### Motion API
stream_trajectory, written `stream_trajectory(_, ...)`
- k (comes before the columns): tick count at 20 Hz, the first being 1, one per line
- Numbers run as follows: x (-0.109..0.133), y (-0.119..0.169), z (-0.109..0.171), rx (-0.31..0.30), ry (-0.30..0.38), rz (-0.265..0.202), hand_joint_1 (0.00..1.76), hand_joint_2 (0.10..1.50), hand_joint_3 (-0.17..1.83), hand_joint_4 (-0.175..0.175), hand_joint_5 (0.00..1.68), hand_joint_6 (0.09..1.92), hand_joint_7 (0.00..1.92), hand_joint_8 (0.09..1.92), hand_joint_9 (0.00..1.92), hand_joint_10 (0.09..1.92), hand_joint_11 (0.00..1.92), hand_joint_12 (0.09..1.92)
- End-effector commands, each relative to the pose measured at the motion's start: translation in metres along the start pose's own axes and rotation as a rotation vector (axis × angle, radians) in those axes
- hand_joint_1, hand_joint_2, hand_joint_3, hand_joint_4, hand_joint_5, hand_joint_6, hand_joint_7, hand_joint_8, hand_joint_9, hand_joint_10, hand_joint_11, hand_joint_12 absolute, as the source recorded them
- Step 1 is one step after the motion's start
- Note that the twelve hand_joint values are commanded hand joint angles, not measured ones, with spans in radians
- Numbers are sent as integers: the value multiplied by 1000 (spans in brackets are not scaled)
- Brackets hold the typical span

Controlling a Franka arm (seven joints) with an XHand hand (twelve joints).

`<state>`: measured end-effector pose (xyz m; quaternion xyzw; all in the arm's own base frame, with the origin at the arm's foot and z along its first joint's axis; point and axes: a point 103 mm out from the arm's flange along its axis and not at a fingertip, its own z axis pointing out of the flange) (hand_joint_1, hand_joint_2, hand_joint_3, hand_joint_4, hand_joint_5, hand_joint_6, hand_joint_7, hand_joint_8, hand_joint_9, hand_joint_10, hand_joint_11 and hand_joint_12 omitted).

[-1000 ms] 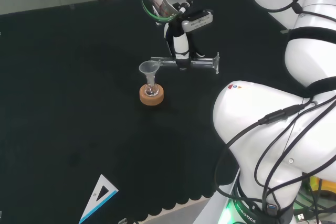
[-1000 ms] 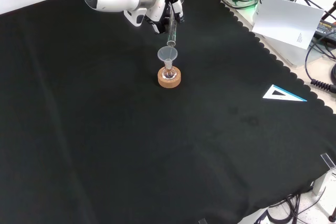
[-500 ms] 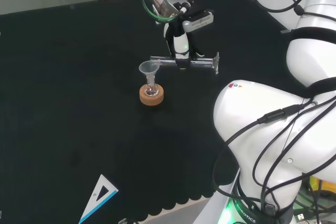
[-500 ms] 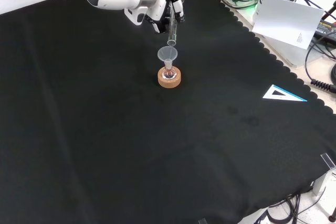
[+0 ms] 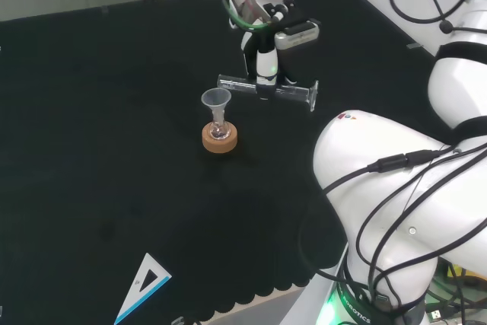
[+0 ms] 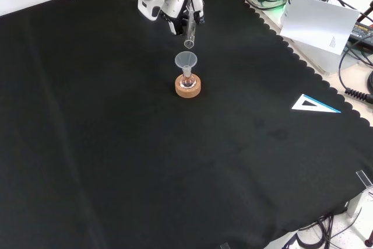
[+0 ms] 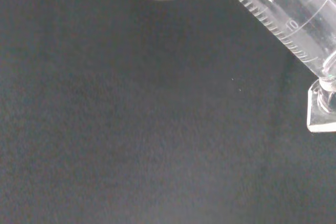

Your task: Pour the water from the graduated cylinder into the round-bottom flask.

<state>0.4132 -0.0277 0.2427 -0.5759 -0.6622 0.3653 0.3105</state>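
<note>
The hand (image 5: 264,62) is shut on a clear graduated cylinder (image 5: 266,88), held nearly level above the cloth. In the head view its mouth points left, above and just right of a clear funnel (image 5: 216,100). The funnel sits in a small round-bottom flask (image 5: 220,132) on a cork ring (image 5: 220,140). In the front view the hand (image 6: 182,10) holds the cylinder (image 6: 189,30) with its mouth slanting down toward the funnel (image 6: 186,60), a short gap between them. The flask (image 6: 187,81) on its cork ring (image 6: 187,88) holds a little pinkish liquid. The wrist view shows the cylinder's marked wall (image 7: 286,22) and foot (image 7: 321,111).
A white and blue set square (image 5: 141,285) lies near the cloth's scalloped front edge in the head view, at the right (image 6: 313,104) in the front view. The arm's white links (image 5: 403,188) stand at the head view's right. Cables and a white sheet (image 6: 317,23) lie beyond the cloth.
The hand has tilted the cylinder a little, so its mouth now stands higher. Flask, funnel and cork ring have not moved.
</note>
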Motion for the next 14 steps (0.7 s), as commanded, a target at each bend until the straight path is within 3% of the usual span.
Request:
stream_trajectory(1,-16,5,11,-159,88,-162,1142,1113,-7,-118,1004,986,1436,184,1549,87,1311,699)
stream_trajectory(8,-29,14,14,-237,158,-258,1142,1113,-8,-116,1007,985,1438,182,1550,87,1314,699)
stream_trajectory(14,-36,20,14,-287,188,-306,1141,1112,-9,-111,1010,981,1441,179,1551,87,1317,698)
